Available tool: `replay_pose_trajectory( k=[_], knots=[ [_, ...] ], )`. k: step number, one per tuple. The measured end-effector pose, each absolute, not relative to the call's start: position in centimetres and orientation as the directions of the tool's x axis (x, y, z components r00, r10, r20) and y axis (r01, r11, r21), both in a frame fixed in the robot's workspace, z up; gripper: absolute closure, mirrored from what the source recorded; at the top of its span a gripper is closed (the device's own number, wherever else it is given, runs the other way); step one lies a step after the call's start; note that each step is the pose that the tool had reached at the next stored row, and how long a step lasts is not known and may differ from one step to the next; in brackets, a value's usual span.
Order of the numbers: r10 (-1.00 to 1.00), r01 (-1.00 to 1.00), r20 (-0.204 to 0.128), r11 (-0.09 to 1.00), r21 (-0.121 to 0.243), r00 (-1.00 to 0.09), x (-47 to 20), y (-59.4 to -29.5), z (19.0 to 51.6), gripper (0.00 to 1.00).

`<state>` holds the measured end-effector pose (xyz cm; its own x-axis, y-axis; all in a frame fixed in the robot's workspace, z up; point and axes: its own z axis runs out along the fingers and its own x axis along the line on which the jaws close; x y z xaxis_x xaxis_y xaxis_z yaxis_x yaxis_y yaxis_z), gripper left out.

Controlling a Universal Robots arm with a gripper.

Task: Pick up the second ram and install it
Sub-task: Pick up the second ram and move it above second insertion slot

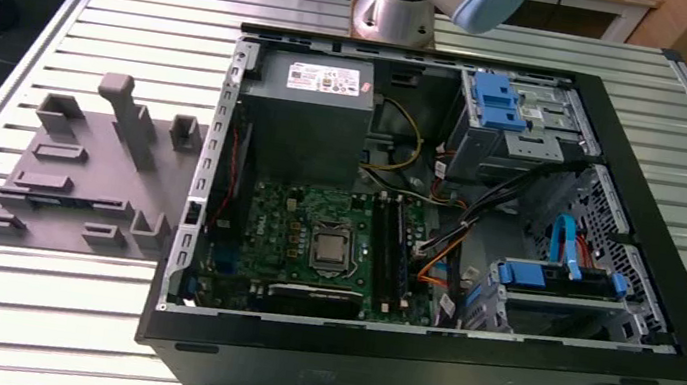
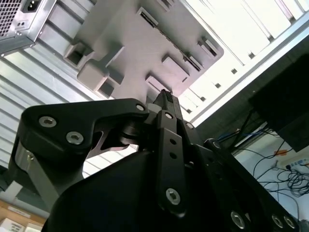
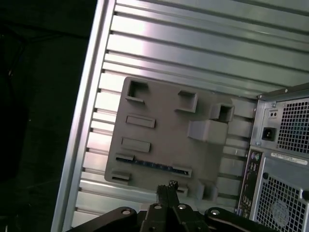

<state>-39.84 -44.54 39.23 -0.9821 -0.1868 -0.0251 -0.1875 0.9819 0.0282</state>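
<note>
The second ram is a slim blue-green stick standing on its long edge in a slot of the grey fixture, near the edge that faces my fingertips in the first wrist view. My gripper hangs well above the fixture, apart from the ram. Its two narrow black fingers are pressed together with nothing between them. In the second wrist view the gripper points at the same fixture. The exterior view shows the fixture on the table at that view's left, beside the open computer case.
The case lies open on the slatted metal table, showing the motherboard, black memory slots, power supply and drive cages with blue clips. The arm's base stands behind the case. The table's edge runs beside the fixture.
</note>
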Motion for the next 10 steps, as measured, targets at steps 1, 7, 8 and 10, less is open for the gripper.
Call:
replay_pose_trajectory(
  k=[1,7,8,10],
  knots=[
    [-0.199,-0.200,-0.025,0.979,0.028,-0.980,-39.85,-44.54,39.22,0.89],
    [-0.273,-0.274,-0.025,0.961,0.026,-0.962,-39.90,-44.54,39.20,0.89],
    [-0.285,-0.286,-0.025,0.958,0.026,-0.958,-39.91,-44.54,39.20,0.89],
    [-0.308,-0.309,-0.024,0.951,0.025,-0.951,-39.93,-44.54,39.20,0.89]
  ],
)
